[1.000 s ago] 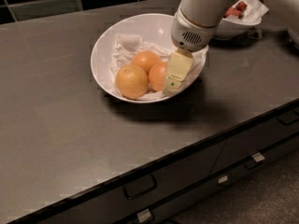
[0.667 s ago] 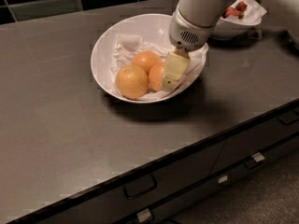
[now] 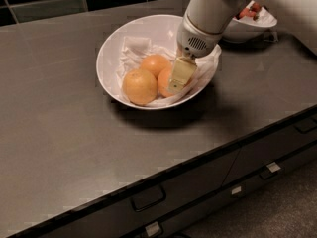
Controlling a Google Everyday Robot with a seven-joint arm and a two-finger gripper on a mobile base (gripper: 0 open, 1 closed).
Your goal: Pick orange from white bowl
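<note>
Leftward by a little is how the end effector [image 3: 179, 78] has shifted over the last second, from the right inner side of the white bowl [image 3: 106, 48] to a spot right up against the orange [image 3: 164, 81]. Its pale yellowish tip now covers the right side of that fruit. Whether it is open or closed, or has hold of anything, I cannot tell. The orange lies in the white bowl, right of centre, on the crumpled white paper [image 3: 136, 46] that lines it.

Two other fruits crowd the orange. A paler yellow-orange one [image 3: 139, 87] sits just to its left at the front of the bowl and seems to touch it. A lighter orange one [image 3: 154, 64] sits just behind, between the two. The robot's thick white arm [image 3: 208, 14] comes down from the upper right and hides the bowl's far right rim.

That makes three fruits in one white bowl. A second, deeper bowl [image 3: 257, 21] holding red fruit pieces stands behind the arm at the upper right, so two bowls stand on the dark tabletop [image 3: 59, 123]. Dark drawer fronts [image 3: 198, 182] with handles run along below the front edge of the tabletop, and dark wall tiles [image 3: 49, 6] line its back.
</note>
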